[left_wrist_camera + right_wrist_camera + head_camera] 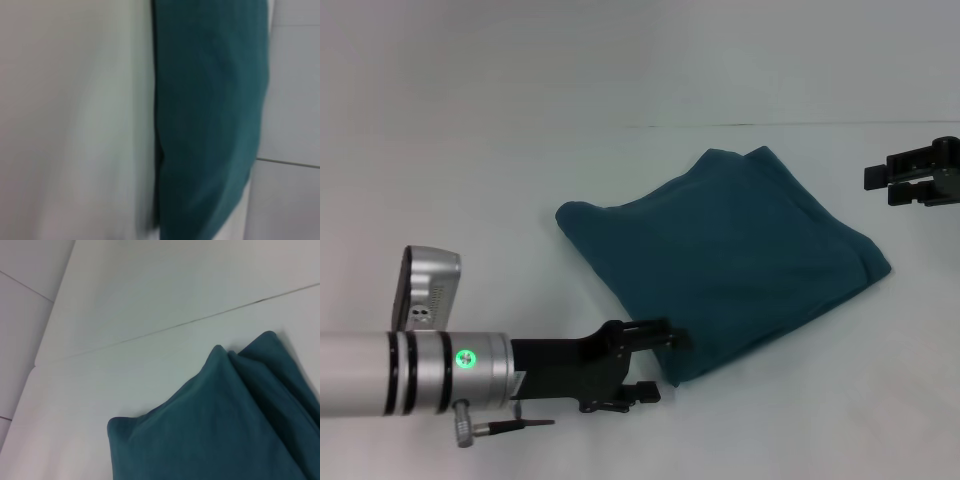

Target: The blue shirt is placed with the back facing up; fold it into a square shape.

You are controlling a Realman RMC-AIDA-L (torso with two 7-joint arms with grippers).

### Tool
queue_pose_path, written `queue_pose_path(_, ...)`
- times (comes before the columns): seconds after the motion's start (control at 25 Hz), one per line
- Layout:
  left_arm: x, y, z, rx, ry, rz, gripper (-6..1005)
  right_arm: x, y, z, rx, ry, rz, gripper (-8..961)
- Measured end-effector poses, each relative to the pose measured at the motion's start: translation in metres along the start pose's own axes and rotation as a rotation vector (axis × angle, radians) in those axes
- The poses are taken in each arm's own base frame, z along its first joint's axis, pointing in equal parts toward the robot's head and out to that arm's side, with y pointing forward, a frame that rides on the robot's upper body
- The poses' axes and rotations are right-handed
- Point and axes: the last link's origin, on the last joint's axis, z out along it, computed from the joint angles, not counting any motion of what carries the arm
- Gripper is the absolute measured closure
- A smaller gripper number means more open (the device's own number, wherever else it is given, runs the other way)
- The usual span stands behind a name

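Note:
The blue shirt (725, 262) lies folded into a rough square, set like a diamond, in the middle of the white table. Its plain side faces up and no lettering shows. My left gripper (665, 365) is open at the shirt's near corner. One fingertip (667, 336) touches the cloth edge, and the other rests off the cloth over bare table. My right gripper (880, 187) hangs open at the far right, apart from the shirt. The left wrist view shows the shirt (210, 120) as a teal band. In the right wrist view the shirt (225, 425) shows its layered corner folds.
The white table (520, 180) stretches around the shirt on all sides. A thin dark seam (800, 125) runs across the back. The silver left arm (410, 372) crosses the near left corner.

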Motion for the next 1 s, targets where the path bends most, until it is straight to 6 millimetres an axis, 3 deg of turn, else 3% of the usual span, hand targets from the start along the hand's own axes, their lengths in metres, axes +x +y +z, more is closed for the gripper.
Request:
queue_pose_path(0.56,0.007,0.005,0.024,0.071,0.001,0.033,70,0.001,-0.001,0.0,-0.016,-0.011,0.014,390)
queue_pose_path(1.0,0.01,0.007,0.026,0.053,0.02,0.042,200,0.003,-0.002,0.0,-0.023,-0.005,0.025,390)
